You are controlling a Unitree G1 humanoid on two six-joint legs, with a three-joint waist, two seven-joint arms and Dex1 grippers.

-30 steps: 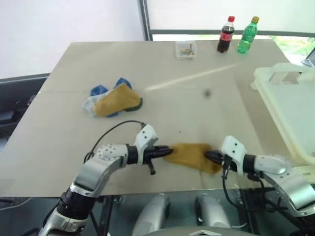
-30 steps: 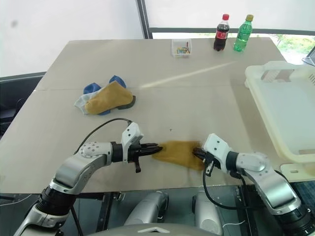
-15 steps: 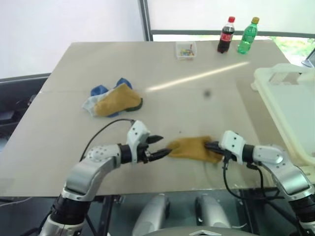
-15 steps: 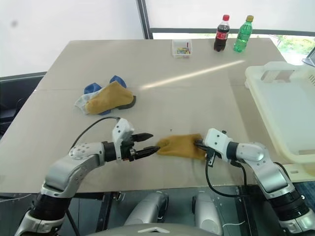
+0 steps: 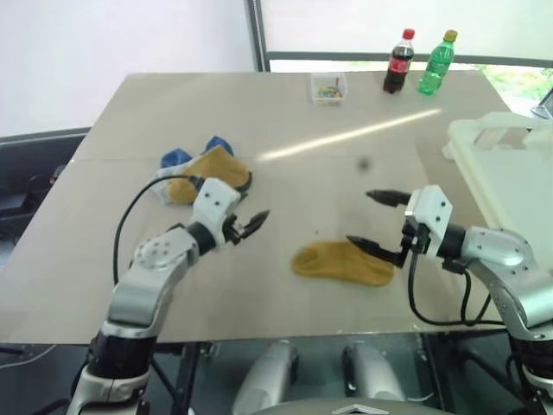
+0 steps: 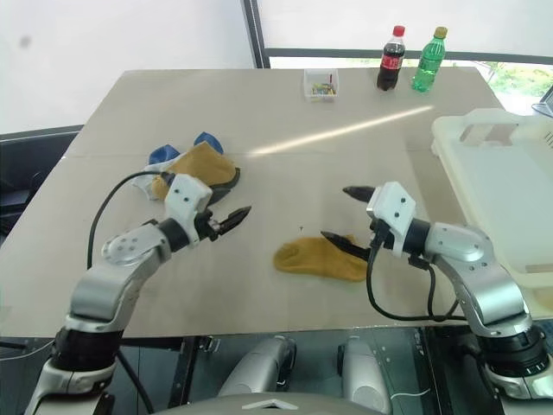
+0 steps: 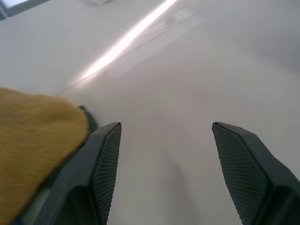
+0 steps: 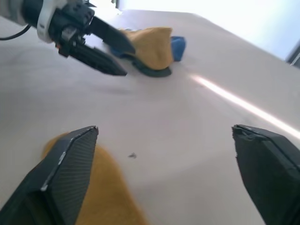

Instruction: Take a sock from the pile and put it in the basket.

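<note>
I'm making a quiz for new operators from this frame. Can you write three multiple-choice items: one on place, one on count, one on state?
1. Where is the lone yellow sock?
A. In the basket
B. Flat on the table
C. On the pile

2. How many bottles stand at the table's far edge?
A. One
B. Two
C. Four

3. How is the right gripper?
A. Open, holding nothing
B. Shut on the sock
C. Shut on a bottle

Answers:
1 B: it lies on the table, apart from the pile and the basket.
2 B: a cola bottle and a green bottle.
3 A: its fingers stand wide apart above the sock.
</note>
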